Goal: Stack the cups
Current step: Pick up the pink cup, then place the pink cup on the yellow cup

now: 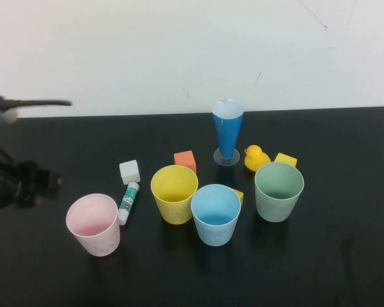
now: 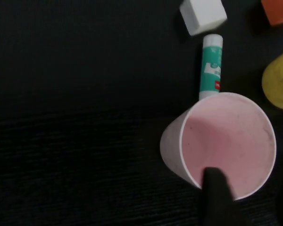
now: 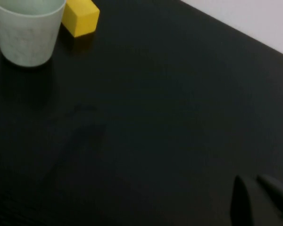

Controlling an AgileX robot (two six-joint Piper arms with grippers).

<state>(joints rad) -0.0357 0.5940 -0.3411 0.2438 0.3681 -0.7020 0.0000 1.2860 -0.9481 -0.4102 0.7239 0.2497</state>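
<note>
Cups stand upright on the black tabletop (image 1: 345, 268) as I watch from my remote station: the pink cup (image 1: 93, 224) nearest the left edge toward the front, the yellow cup (image 1: 174, 193) near the middle, the light blue cup (image 1: 216, 214) just beside it toward the front, and the pale green cup (image 1: 279, 190) further right. None is stacked. My left gripper (image 2: 247, 200) hangs at the left edge, above the pink cup; one dark finger (image 2: 217, 195) crosses its rim in the left wrist view, and I judge the fingers apart. My right gripper (image 3: 259, 197) sits over bare tabletop toward the right side, fingers together, holding nothing. A glue stick (image 1: 128, 203) lies between the pink and yellow cups, beside a white block (image 1: 129, 171). Behind the cups are an orange block (image 1: 185, 160), a tall blue cone glass (image 1: 227, 131), a rubber duck (image 1: 256, 157) and a yellow block (image 1: 285, 159).
</note>
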